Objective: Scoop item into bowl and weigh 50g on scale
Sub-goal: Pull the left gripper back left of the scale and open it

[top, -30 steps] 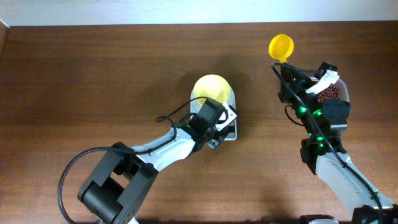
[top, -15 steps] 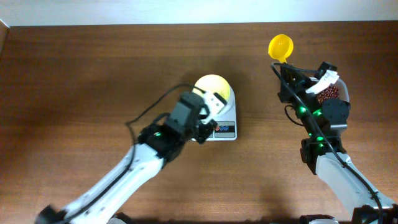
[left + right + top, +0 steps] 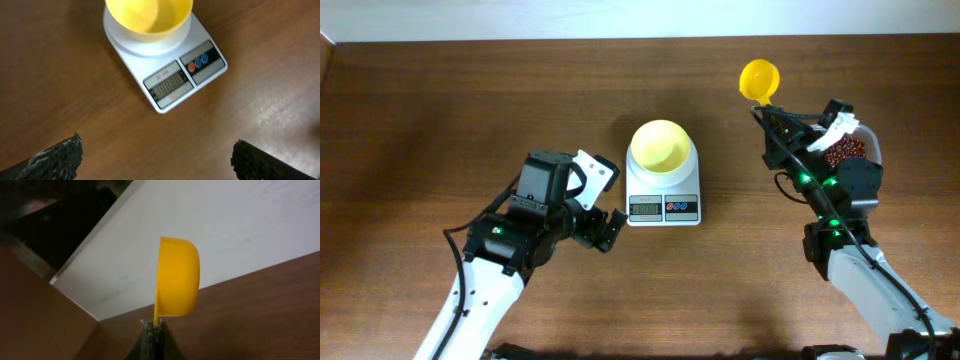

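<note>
Brown wooden table (image 3: 440, 110) fills pretty much the whole view, and the big change is on the left side. A second ago the left gripper (image 3: 605, 202) was clenched right at the front edge of the scale (image 3: 663, 205); now it's backed off to the left of the scale with its jaws sprung wide, holding nothing. My guess is it poked a button to wake or zero it, so scooping can start. The bowl (image 3: 660, 146) sits on the scale and looks empty. Well to the right of the scale, the right gripper (image 3: 156, 339) stays clamped on the yellow scoop (image 3: 758, 78), which looks empty from above. The beans (image 3: 845, 152) are in a clear tub (image 3: 873, 150) farther right of the scale, mostly hidden behind the arm. The scale's digits are too blurry to read.
</note>
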Robot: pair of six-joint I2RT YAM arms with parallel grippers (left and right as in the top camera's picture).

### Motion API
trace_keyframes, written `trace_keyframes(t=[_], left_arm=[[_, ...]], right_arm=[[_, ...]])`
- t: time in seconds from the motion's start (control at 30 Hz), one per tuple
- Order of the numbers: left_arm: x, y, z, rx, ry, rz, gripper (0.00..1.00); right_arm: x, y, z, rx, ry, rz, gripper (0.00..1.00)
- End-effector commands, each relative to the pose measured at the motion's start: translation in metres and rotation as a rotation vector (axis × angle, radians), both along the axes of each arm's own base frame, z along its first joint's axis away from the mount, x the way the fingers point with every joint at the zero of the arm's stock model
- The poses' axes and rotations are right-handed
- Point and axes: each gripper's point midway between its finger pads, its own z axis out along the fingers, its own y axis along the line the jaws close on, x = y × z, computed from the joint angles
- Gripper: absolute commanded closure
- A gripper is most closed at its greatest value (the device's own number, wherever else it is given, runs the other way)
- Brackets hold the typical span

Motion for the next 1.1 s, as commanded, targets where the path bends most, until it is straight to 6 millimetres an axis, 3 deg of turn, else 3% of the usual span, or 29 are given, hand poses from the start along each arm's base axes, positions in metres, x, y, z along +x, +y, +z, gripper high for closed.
trace_keyframes(t=[0.0,0.1,0.2,0.3,0.43,0.53,0.8,1.07], left_arm=[[-0.006,-0.005,0.002,-0.043,0.022,-0.016,0.01],[-0.023,0.001,-0.001,0.048,0.045,-0.133,0.01],[-0.035,0.004,0.012,0.1,0.05,-0.215,0.01],[-0.026,0.006,0.032,0.127,-0.019,-0.23,0.01],[-0.02,0.012,0.035,0.166,-0.04,-0.209,0.01],[-0.016,0.011,0.037,0.162,-0.061,-0.207,0.01],[-0.02,0.008,0.037,0.144,-0.049,-0.221,0.01],[-0.022,0.003,0.046,0.115,-0.054,-0.236,0.01]], right_arm=[[-0.004,0.009,0.004,0.0,-0.01,0.068,0.96],[-0.01,0.019,0.004,-0.003,-0.01,0.136,0.96],[-0.013,0.023,0.004,-0.004,-0.01,0.166,0.96],[-0.022,0.035,0.003,-0.007,-0.009,0.255,0.96],[-0.056,0.065,-0.005,-0.007,0.031,0.52,0.96],[-0.076,0.078,-0.007,0.015,0.063,0.659,0.96],[-0.064,0.056,-0.007,0.018,0.065,0.575,0.96],[-0.063,0.055,-0.007,0.019,0.066,0.573,0.96]])
